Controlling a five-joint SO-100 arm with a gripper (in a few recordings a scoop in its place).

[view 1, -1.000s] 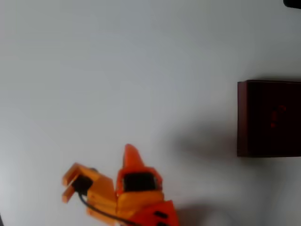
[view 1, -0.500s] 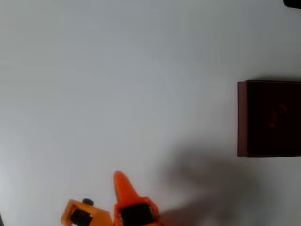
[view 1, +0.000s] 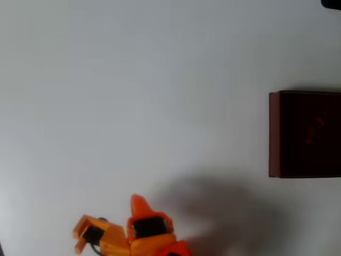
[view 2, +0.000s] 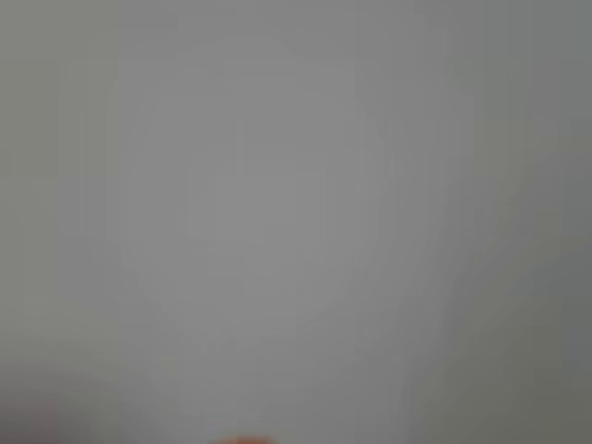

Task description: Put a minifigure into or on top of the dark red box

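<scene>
The dark red box (view 1: 274, 133) sits at the right edge of the overhead view, partly cut off by the frame. Inside its dark interior lies the minifigure (view 1: 314, 130), visible as small faint red marks. My orange gripper (view 1: 138, 201) is far from the box, at the bottom left of the white table. Its fingers come together in a single point, shut, with nothing held. In the wrist view a sliver of an orange fingertip (view 2: 245, 440) shows at the bottom edge over blurred grey table.
The white table (view 1: 133, 96) stretches bare between the gripper and the box. A soft shadow of the arm (view 1: 224, 213) falls on it at the bottom centre. A dark object (view 1: 331, 3) pokes in at the top right corner.
The gripper has pulled back toward the bottom edge, away from the table's middle, and its shadow has spread. The box and the minifigure have not moved.
</scene>
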